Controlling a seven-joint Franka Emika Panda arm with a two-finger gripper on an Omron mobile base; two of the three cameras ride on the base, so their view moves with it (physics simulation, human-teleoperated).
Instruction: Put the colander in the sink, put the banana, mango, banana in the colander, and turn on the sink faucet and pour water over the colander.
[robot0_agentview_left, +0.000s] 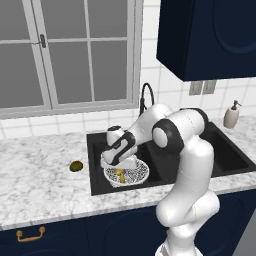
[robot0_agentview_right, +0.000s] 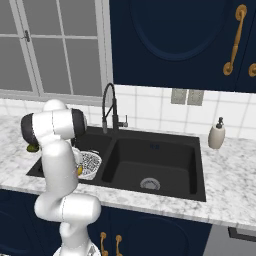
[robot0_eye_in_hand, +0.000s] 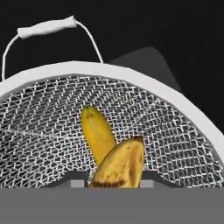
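While our gripper (robot0_eye_in_hand: 116, 183) hangs low over the colander (robot0_agentview_left: 127, 173), its jaws are closed on a banana (robot0_eye_in_hand: 120, 164) pinched between the two tips, as the hand view shows. That fruit is held just above the mesh floor, we judge so that it can be let go gently rather than dropped from height. A second banana (robot0_eye_in_hand: 97, 134) already lies inside the colander, partly under the held one. The colander itself sits in the left basin of the sink (robot0_agentview_left: 200, 170), toward its front edge, with its wire handle up against the dark basin wall; placed there, it can drain once water runs. The mango (robot0_agentview_left: 76, 165) rests on the marble counter (robot0_agentview_left: 40, 175) just left of the sink's left edge, so it is not yet in the colander. The sink faucet (robot0_agentview_right: 109, 107) stands at the back edge between the basins, and we see no water from it. By our reckoning, the mango and the water are what remain.
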